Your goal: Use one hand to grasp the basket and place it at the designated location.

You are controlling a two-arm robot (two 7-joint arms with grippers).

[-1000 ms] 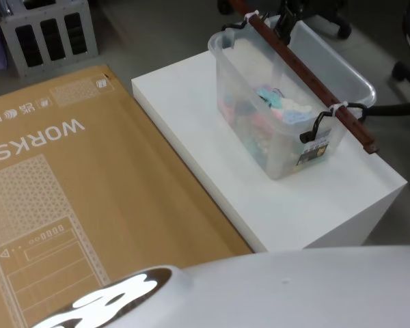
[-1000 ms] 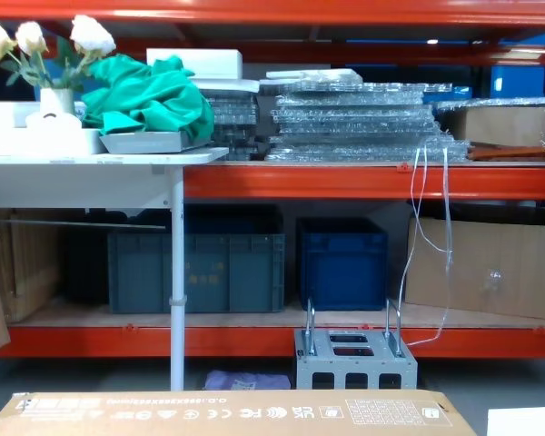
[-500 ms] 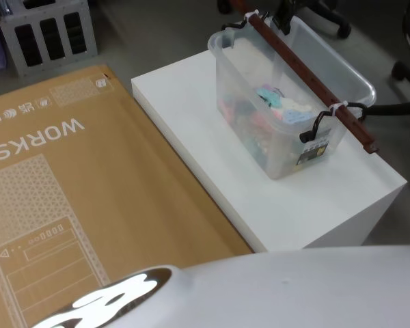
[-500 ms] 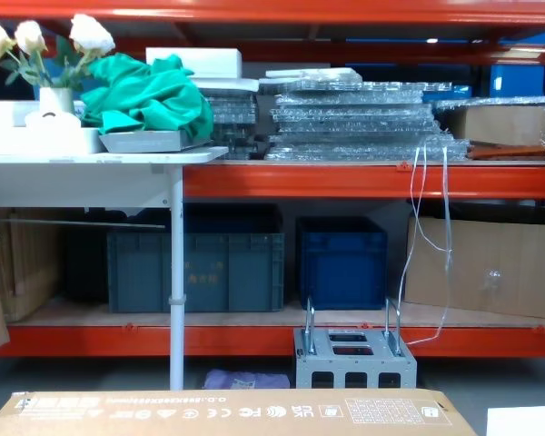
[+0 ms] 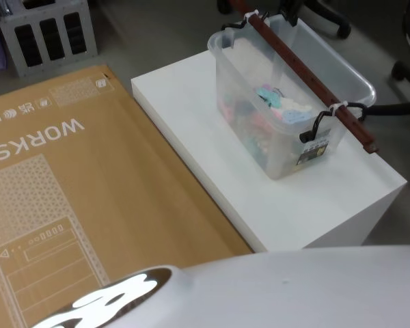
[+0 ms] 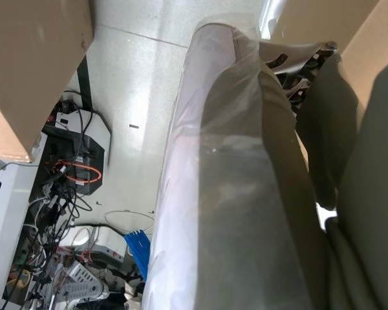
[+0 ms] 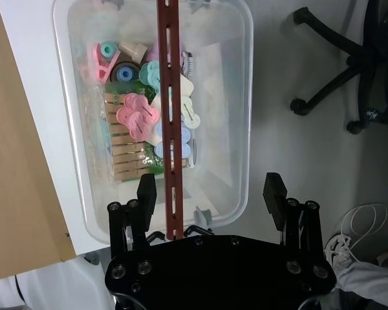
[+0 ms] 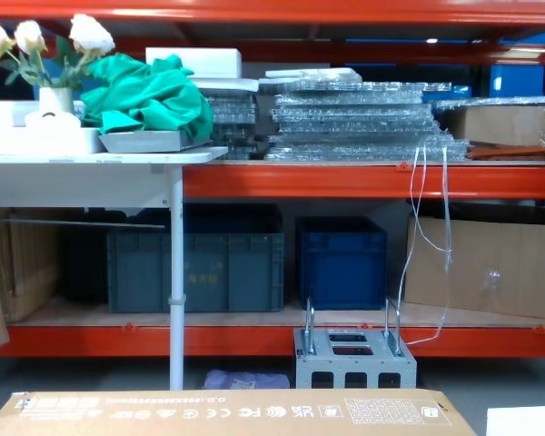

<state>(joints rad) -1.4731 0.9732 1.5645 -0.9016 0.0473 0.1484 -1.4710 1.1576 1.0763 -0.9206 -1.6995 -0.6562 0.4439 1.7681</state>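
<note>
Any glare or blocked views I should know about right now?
Head view: bright glare patch on the robot's body; basket evenly lit. Left wrist view: close plastic-wrapped surface blocks most of it. Right wrist view: right end effector dark, basket contents clear.

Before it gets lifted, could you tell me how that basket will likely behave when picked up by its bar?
The basket probably weighs little: thin clear plastic, small pegs inside. Hung from its bar by hooks, it may swing. The right gripper, open, hovers near one end, so an off-centre grasp might tilt it.

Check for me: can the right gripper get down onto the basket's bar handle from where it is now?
Probably yes. The right gripper is open above the basket, its fingers either side of the bar handle, with nothing between them.
</note>
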